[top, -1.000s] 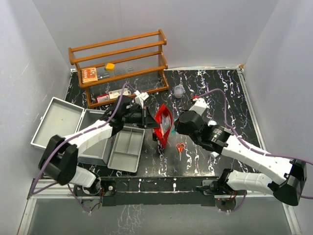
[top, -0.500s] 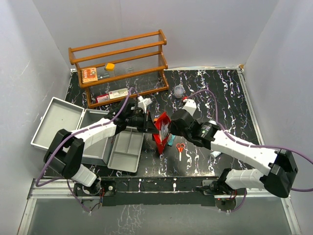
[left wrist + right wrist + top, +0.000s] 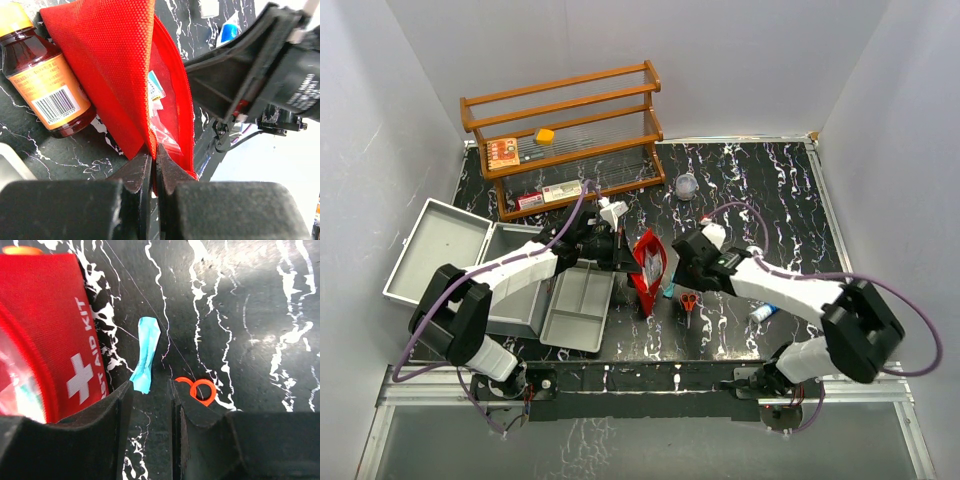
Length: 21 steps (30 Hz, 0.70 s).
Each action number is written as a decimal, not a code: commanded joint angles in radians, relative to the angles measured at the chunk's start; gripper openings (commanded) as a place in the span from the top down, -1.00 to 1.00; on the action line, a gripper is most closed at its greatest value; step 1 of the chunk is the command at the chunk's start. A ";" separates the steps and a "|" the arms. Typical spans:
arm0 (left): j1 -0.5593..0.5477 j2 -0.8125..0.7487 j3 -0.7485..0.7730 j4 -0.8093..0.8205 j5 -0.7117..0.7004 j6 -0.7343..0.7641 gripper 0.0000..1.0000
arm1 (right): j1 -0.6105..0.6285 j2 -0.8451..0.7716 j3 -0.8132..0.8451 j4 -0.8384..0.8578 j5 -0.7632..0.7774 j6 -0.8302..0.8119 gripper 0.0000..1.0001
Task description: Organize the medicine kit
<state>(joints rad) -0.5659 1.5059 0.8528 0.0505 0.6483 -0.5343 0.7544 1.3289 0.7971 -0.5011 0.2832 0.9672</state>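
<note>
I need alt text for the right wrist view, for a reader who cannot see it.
The right gripper, jaws apart, points down at a light-blue twisted wrapper on the black marbled table. A red first aid pouch lies to the left; orange scissor handles show at the right.

Silver-grey metal medicine kit (image 3: 440,250) at left, hinged lid open.

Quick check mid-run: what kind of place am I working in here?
Probably a staged robot test cell, not a clinic: plain white walls box in a black marbled tabletop, with a wooden rack and an open metal case set out as props.
</note>
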 commanded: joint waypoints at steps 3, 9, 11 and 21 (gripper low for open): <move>-0.004 -0.052 0.001 -0.018 -0.016 0.005 1.00 | -0.004 0.158 0.102 0.034 -0.058 -0.058 0.36; -0.004 -0.064 -0.006 -0.020 -0.013 0.008 1.00 | -0.003 0.227 0.141 0.028 -0.046 -0.083 0.34; -0.003 -0.065 -0.006 -0.019 -0.013 0.010 1.00 | -0.004 0.235 0.147 0.035 -0.055 -0.096 0.33; -0.004 -0.061 -0.012 -0.014 -0.007 0.007 1.00 | -0.001 0.314 0.184 -0.001 -0.002 -0.109 0.40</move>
<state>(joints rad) -0.5659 1.4887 0.8490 0.0395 0.6281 -0.5327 0.7521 1.6226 0.9375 -0.4957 0.2352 0.8700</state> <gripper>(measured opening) 0.012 0.317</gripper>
